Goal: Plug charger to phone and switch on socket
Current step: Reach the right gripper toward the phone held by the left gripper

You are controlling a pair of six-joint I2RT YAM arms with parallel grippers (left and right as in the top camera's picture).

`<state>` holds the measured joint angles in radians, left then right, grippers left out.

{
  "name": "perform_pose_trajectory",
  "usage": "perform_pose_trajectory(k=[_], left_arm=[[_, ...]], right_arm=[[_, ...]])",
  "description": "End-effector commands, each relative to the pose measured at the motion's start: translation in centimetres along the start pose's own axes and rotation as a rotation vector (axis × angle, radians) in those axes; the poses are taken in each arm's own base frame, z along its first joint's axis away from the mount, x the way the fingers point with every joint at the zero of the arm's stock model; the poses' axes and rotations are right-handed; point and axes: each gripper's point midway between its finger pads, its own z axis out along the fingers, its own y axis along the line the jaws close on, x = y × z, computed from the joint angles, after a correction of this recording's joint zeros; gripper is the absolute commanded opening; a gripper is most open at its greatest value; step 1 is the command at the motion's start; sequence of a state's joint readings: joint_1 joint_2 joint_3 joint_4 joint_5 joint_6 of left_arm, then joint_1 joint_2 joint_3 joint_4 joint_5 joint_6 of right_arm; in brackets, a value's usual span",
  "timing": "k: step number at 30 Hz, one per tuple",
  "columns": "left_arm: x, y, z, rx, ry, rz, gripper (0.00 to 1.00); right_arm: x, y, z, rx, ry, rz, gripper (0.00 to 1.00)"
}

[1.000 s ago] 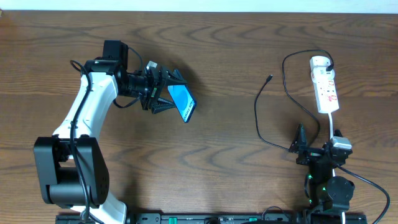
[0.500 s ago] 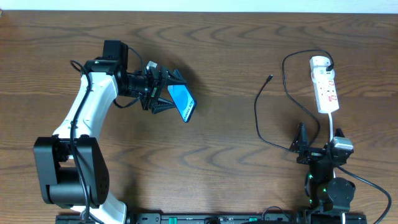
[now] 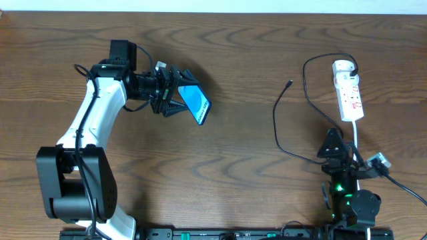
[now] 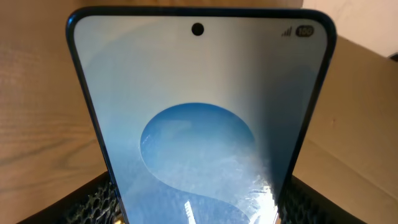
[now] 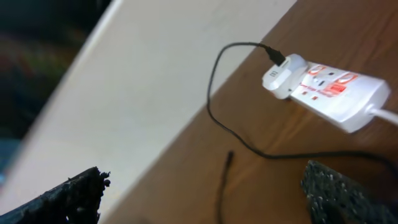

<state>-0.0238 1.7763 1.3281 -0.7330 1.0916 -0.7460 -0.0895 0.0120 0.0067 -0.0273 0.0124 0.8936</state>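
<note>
Left gripper (image 3: pixel 179 95) is clamped on the phone, and right gripper (image 5: pixel 205 186) is spread wide with nothing in it, parked at the near edge on its own side of the table (image 3: pixel 233 173). Biggest task item is the socket (image 3: pixel 348 90), lying flat at the far right with its long axis running near-to-far, just beyond the right gripper. The phone (image 3: pixel 195 105) is way over on the left, held up off the wood at a tilt with its blue screen showing. On the left wrist cam the camera-hole end points away from the fingers, and I can't see the port. The charger (image 3: pixel 275 127) comes out of the socket's far end, loops down past the right gripper and curls back up. Its plug tip (image 3: pixel 289 84) is loose on the table, between the two arms but much closer to the right one. From the right gripper the tip lies farther out and off to the left, and that last bit of cable runs roughly near-to-far. So I'd say the right arm has to grab the tip, and phone and tip are well apart right now.
</note>
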Motion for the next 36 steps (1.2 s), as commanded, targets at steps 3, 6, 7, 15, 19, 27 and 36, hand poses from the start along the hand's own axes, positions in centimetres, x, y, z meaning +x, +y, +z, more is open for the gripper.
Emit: perform_pose_trajectory(k=[3,6,7,15,19,27,36], left_arm=[[0.0,-1.5,-0.6,0.041,-0.017,-0.012,0.70],[-0.1,-1.6,-0.6,0.045,-0.021,-0.003,0.70],[-0.1,-1.6,-0.6,0.045,-0.021,-0.003,0.70],[-0.1,-1.6,-0.6,0.046,-0.020,-0.003,0.70],[0.0,-1.7,-0.6,0.050,-0.015,-0.003,0.70],[0.1,-1.7,-0.6,0.052,-0.012,-0.003,0.69],[0.0,-1.7,-0.6,0.052,-0.012,-0.003,0.70]], right_arm=[[0.0,4.8,-0.4,-0.229,0.041,-0.027,0.99],[0.5,8.3,-0.9,-0.366,0.120,-0.080,0.99],[0.7,8.8,-0.9,-0.379,0.149,-0.089,0.99],[2.8,18.9,1.1,-0.477,0.548,-0.259,0.99],[7.8,23.0,1.0,-0.493,0.837,-0.259,0.99],[14.8,24.2,3.8,-0.573,0.946,-0.311,0.91],[20.9,25.0,4.4,-0.492,0.802,-0.511,0.87]])
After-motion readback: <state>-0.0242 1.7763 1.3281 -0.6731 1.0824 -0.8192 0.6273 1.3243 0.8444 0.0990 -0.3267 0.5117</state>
